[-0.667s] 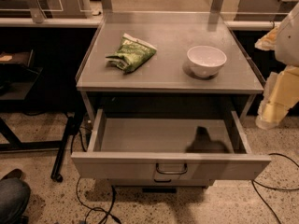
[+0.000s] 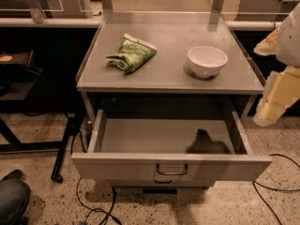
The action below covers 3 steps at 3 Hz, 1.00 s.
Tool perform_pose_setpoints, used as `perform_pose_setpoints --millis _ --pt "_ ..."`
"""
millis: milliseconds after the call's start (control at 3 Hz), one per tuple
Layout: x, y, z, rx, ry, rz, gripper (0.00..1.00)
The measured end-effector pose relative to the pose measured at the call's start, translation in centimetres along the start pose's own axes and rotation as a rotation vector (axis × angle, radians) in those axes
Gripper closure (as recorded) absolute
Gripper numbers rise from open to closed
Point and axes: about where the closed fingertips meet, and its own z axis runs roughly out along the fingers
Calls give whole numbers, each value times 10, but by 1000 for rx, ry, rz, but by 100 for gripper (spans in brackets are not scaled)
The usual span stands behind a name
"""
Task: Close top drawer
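The top drawer (image 2: 140, 168) is a wide shallow grey metal drawer with a small dark loop handle (image 2: 171, 169) at the centre of its front. It stands pulled out far from the cabinet and is empty inside, with a dark shadow on its floor at the right. My gripper (image 2: 266, 115) is the pale cream-coloured end of the arm at the right edge of the view. It hangs beside the drawer's right side, above the level of the drawer front and apart from it.
A green snack bag (image 2: 132, 53) and a white bowl (image 2: 207, 61) lie on the grey cabinet top (image 2: 168, 76). A small dark block shows just under the open drawer. Cables run on the speckled floor. A dark stand leg (image 2: 63, 149) is at the left and a shoe at the bottom left.
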Motion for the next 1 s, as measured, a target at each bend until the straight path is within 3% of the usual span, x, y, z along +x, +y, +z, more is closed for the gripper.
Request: perform_pose_setpoints --millis 1000 --pt "0 0 0 0 0 0 92"
